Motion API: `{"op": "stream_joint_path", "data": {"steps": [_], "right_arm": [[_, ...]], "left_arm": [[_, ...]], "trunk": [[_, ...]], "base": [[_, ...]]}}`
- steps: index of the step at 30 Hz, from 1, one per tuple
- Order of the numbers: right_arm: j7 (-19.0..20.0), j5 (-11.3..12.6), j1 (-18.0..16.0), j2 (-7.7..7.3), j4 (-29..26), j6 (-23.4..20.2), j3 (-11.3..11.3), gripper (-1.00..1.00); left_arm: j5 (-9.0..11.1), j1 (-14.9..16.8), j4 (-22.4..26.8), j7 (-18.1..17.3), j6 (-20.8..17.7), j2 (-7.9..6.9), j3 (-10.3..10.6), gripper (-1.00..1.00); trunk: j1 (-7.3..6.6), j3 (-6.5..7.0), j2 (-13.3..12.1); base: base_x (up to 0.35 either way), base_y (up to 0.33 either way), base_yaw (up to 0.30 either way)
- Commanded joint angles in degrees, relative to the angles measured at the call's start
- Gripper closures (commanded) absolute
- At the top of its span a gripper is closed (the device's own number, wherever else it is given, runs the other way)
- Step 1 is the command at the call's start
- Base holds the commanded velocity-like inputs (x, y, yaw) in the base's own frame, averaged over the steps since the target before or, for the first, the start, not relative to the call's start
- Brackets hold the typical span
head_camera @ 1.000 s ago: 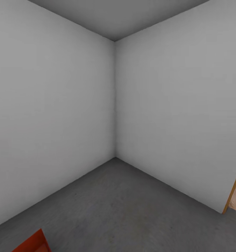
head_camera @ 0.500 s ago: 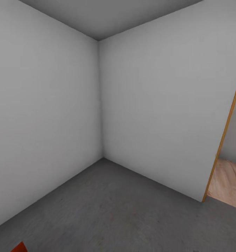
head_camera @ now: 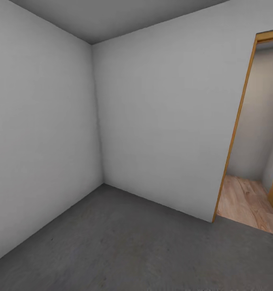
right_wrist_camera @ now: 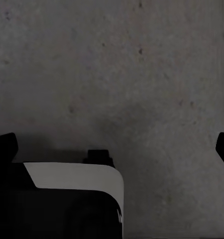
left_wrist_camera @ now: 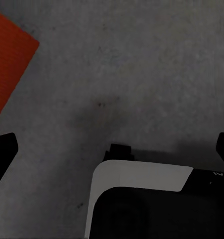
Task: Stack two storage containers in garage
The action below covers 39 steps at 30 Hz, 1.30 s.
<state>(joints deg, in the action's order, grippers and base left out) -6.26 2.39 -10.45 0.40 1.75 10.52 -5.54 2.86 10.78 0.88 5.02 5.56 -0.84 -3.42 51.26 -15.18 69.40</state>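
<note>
Garage corner ahead, doorway [head_camera: 249, 133] out at two o'clock. Left jaws [left_wrist_camera: 114, 144] spread wide and empty above the floor [left_wrist_camera: 142, 64], and an orange-red storage container [left_wrist_camera: 7, 59] lies off at their ten o'clock (long axis unclear). Right jaws [right_wrist_camera: 114, 144] equally wide and empty, so the left arm sits nearer.

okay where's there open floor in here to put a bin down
The concrete floor lies bare from the corner where the two grey walls meet across to the doorway. Under the right gripper, with fingers apart, it is bare too. Near the left gripper, an orange-red container takes up one side; the rest is free.
</note>
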Motion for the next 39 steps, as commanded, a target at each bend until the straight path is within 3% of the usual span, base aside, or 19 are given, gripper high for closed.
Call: {"op": "stream_joint_path", "data": {"steps": [1,6,8,13,15,39], "right_arm": [[-0.22,0.25,-0.09,0.00,0.19,0.28,-0.45,-1.00],[-0.24,0.25,-0.09,-0.04,0.19,0.20,-0.43,-1.00],[-0.24,0.25,-0.09,-0.01,0.19,0.11,-0.43,-1.00],[-0.18,0.25,-0.09,-0.04,0.19,-0.21,-0.43,-1.00],[-0.17,0.25,-0.09,-0.04,0.19,-0.27,-0.43,-1.00],[0.02,0.25,-0.09,-0.08,0.19,-0.50,-0.43,-1.00]], "left_arm": [[0.33,0.03,0.49,0.01,0.19,0.37,-0.31,-1.00],[1.08,0.03,1.76,-0.02,0.09,0.86,-0.65,-1.00],[2.52,0.03,1.85,-0.01,0.03,0.83,-0.68,-1.00],[8.51,0.03,1.85,-0.03,0.02,0.73,-0.43,-1.00],[9.57,0.03,1.85,-0.02,0.08,0.74,-0.17,-1.00],[10.93,0.03,1.93,-0.01,0.15,0.75,-0.30,-1.00]], "trunk": [[0.00,-0.09,0.05],[0.00,-0.11,0.05],[0.00,-0.12,0.05],[0.00,-0.12,0.05],[0.00,-0.12,0.05],[0.00,-0.12,0.05]], "base": [[0.000,0.000,-0.287],[0.000,0.000,-0.287],[0.000,0.000,-0.287],[0.000,0.000,-0.287],[0.000,0.000,-0.287],[0.000,0.000,-0.287]]}}
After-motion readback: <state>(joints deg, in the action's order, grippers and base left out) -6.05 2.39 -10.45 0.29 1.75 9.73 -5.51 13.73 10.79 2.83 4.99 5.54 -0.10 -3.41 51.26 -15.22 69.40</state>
